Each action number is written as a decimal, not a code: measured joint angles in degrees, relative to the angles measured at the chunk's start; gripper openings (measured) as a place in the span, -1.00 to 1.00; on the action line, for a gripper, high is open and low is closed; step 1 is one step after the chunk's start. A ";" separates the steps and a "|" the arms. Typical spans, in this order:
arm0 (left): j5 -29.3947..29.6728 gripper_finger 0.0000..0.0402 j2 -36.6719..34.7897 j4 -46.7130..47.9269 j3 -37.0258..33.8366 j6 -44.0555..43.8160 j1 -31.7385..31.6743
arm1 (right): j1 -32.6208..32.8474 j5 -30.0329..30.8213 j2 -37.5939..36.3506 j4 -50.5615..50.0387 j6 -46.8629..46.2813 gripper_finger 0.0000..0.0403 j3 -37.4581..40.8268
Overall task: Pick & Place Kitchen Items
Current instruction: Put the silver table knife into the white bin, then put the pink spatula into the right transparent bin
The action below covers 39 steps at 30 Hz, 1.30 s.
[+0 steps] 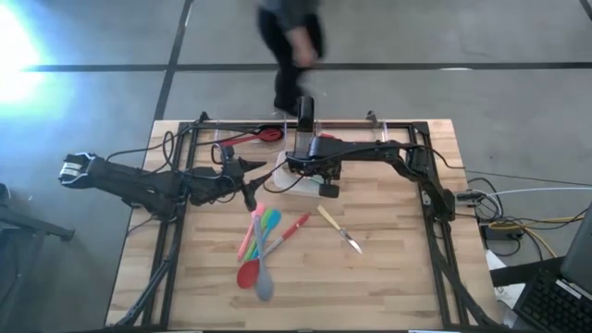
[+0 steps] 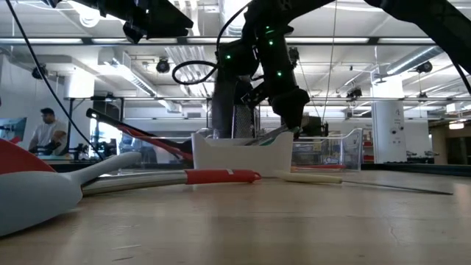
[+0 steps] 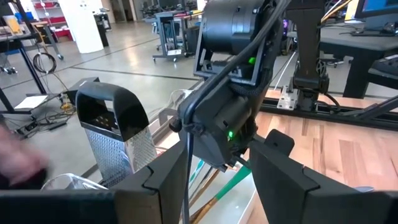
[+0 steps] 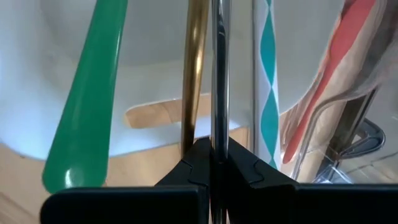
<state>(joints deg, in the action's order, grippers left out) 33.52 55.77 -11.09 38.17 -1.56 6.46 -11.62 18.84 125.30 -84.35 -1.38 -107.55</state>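
Note:
A white dish (image 1: 298,182) stands at the table's middle back, and my right gripper (image 4: 214,163) is over it, shut on a slim metal utensil (image 2: 271,135). In the dish lie a green handle (image 4: 87,93), a brass-coloured one (image 4: 196,62), a teal-striped one (image 4: 267,81) and an orange-red one (image 4: 326,74). Pink, green, blue, red and grey spoons (image 1: 259,242), a red-handled utensil (image 1: 292,228) and a wooden-handled knife (image 1: 339,229) lie flat on the wood nearer me. My left gripper (image 3: 217,186) hovers open just left of the dish, with nothing between its fingers. My right gripper pinches the utensil's thin metal shaft (image 4: 217,118) between its two fingers. The fingers come from above, slanting steeply down, and the shaft runs on ahead of them. The utensil slants down, its lower end (image 2: 256,140) inside the white dish among the other handles.
A box grater (image 3: 115,134) and clear bins (image 2: 335,151) stand behind the dish. A red spatula (image 1: 259,136) lies at the back left. A person (image 1: 291,42) moves beyond the table's far edge. Bare wood lies toward the near edge.

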 joint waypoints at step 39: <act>-1.24 -0.12 0.15 1.08 -0.92 -0.17 0.00 | 2.70 -5.67 -1.99 -5.73 -1.54 -0.51 -13.64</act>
<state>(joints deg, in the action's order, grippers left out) 32.27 55.92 -10.02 37.26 -1.74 6.46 -8.91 13.18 123.30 -90.08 -2.92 -121.18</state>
